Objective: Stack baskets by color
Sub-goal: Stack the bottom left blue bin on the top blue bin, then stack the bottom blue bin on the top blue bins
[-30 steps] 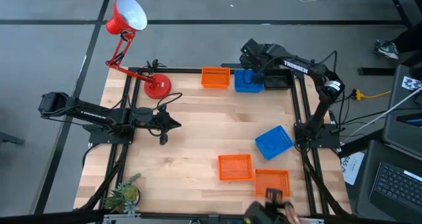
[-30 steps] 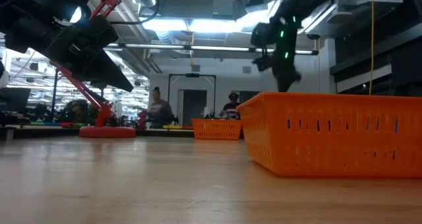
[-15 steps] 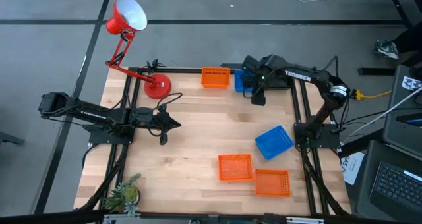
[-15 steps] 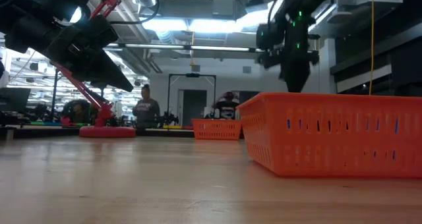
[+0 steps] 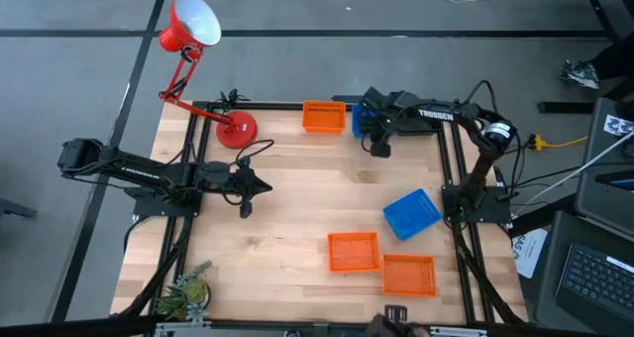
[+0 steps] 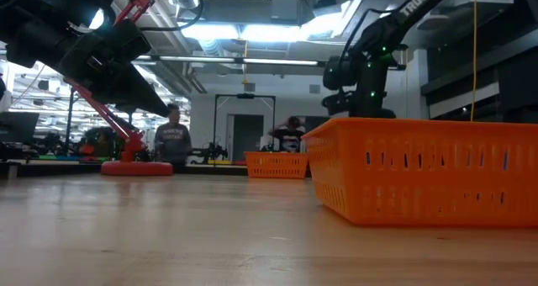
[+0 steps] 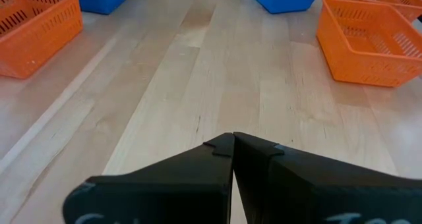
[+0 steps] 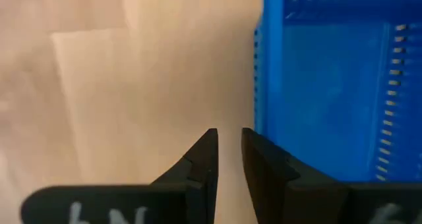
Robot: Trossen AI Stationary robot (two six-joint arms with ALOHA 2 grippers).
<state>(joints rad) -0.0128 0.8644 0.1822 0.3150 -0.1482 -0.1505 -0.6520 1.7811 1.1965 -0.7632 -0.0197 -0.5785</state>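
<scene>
My right gripper (image 5: 379, 149) (image 8: 228, 137) points down at the table's far side, open by a narrow gap with nothing in it. It stands just outside the side wall of a blue basket (image 8: 330, 85) (image 5: 363, 122), which my arm partly hides from above. An orange basket (image 5: 324, 117) rests beside that blue one. A second blue basket (image 5: 411, 213) lies askew at mid right, and two orange baskets (image 5: 354, 252) (image 5: 409, 275) sit near the front. My left gripper (image 5: 265, 186) (image 7: 232, 141) is shut, held above the table's left side.
A red desk lamp (image 5: 236, 129) stands at the far left corner and a small plant (image 5: 188, 289) at the near left. Bare wood lies in the table's middle. In the low view the near orange basket (image 6: 420, 168) hides my right fingertips; people move in the room behind.
My right gripper has come down from above the far blue basket and tipped from slanting to pointing nearly straight down. It now stands low beside that basket's wall. The gap between its fingers looks the same. A person in the background has walked leftward.
</scene>
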